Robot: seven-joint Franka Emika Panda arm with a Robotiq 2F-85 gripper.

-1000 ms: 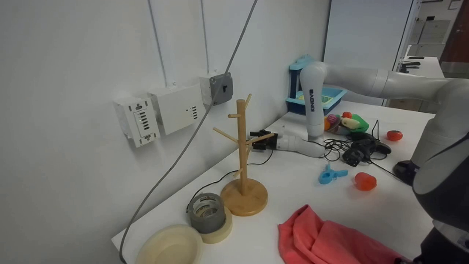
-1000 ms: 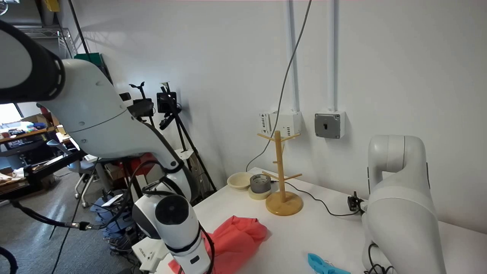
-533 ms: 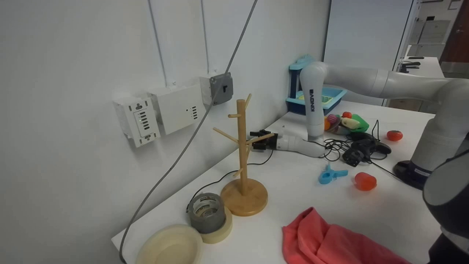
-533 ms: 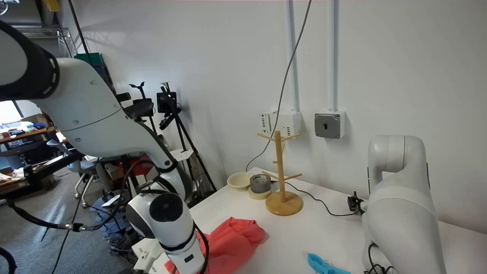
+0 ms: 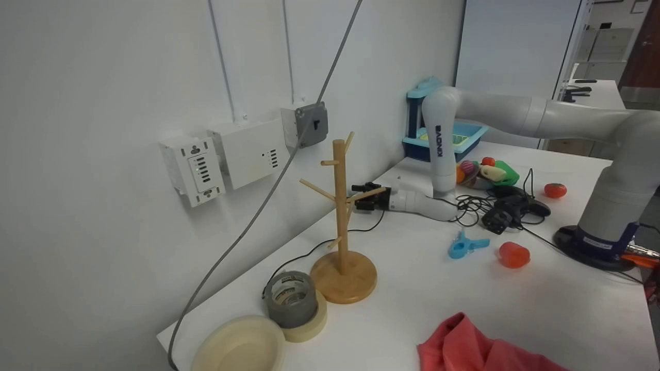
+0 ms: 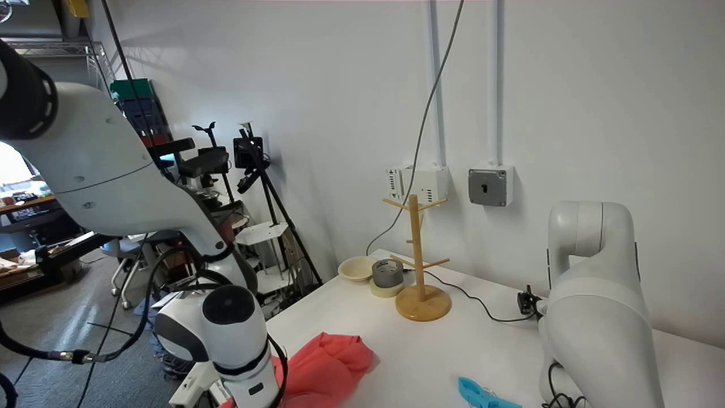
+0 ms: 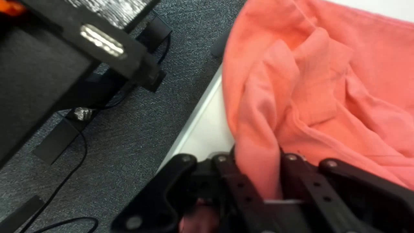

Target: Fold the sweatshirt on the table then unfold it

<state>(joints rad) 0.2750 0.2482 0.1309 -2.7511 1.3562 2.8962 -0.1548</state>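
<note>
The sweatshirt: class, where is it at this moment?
In the wrist view, the sweatshirt fills much of the right side, on the white table by its edge, with one fold held in the gripper.

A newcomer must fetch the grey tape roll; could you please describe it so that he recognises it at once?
On the large white table, find the wooden peg stand. Between it and a shallow cream bowl lies the grey tape roll, stacked on a beige roll. Its grey colour sets it apart: the cream bowl and beige roll are much paler.
</note>
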